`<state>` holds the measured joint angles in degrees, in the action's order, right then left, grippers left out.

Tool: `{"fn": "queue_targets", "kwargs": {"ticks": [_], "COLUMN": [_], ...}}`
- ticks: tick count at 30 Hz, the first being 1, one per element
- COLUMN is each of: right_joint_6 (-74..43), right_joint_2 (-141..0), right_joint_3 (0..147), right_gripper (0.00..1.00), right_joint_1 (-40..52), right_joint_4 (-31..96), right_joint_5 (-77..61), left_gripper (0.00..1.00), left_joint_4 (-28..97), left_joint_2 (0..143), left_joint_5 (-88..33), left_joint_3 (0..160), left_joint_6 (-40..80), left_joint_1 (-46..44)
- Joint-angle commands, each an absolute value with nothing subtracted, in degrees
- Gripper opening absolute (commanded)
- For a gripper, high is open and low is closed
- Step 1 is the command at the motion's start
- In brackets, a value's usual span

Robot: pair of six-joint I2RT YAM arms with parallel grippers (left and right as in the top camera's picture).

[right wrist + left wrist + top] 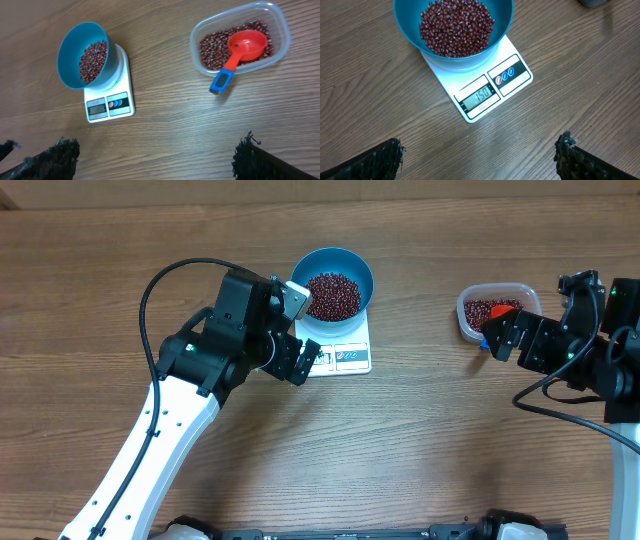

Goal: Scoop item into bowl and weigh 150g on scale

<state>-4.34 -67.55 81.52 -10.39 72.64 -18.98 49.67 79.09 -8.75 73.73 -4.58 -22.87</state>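
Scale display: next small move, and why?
Probably no more scooping; just back the open left pincer and right pincer away. The small flat white scale reads 150 under the round blue bowl of red-brown beans, and the red scoop lies in the clear plastic tub.

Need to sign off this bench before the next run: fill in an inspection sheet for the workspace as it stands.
Surface: wooden table; no stray beans visible.
Job's things: blue bowl of beans sits on the white scale; display reads 150.
Clutter: clear tub at the right holds more beans and a red scoop, its blue handle end over the rim.
Grippers: left gripper open, empty, near the scale; right gripper open, empty.
Cables: black cable loops over the left arm; second cable trails by the right arm.
Surroundings: nothing seen.
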Motion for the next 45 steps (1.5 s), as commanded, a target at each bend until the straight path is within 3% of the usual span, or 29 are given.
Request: {"fn": "queue_targets", "kwargs": {"ticks": [1, 14, 27, 45], "right_joint_6": [-4.47, -4.43, -1.93, -1.43], "right_joint_2": [-67.07, -65.78, -59.00, -28.58], "right_joint_3": [81.06, 80.95, 79.72, 32.21], "right_gripper": [1.00, 1.00, 1.00, 1.00], "right_joint_1": [-9.96, -9.63, -2.24, 1.41], "right_joint_4": [72.25, 70.57, 62.70, 19.73], "right_joint_5": [-16.49, -13.61, -9.93, -10.74], "left_gripper": [1.00, 1.00, 1.00, 0.99], "left_joint_4": [49.45, 49.45, 49.45, 49.45], "left_joint_2": [78.76, 78.76, 78.76, 78.76], "left_joint_5": [-8.40, -8.40, -8.40, -8.40], "left_joint_3": [73.63, 73.63, 73.63, 73.63], "left_joint_6": [-3.84, -3.84, -3.84, -3.84], "left_joint_1": [-22.90, -22.90, -22.90, -22.90]}}
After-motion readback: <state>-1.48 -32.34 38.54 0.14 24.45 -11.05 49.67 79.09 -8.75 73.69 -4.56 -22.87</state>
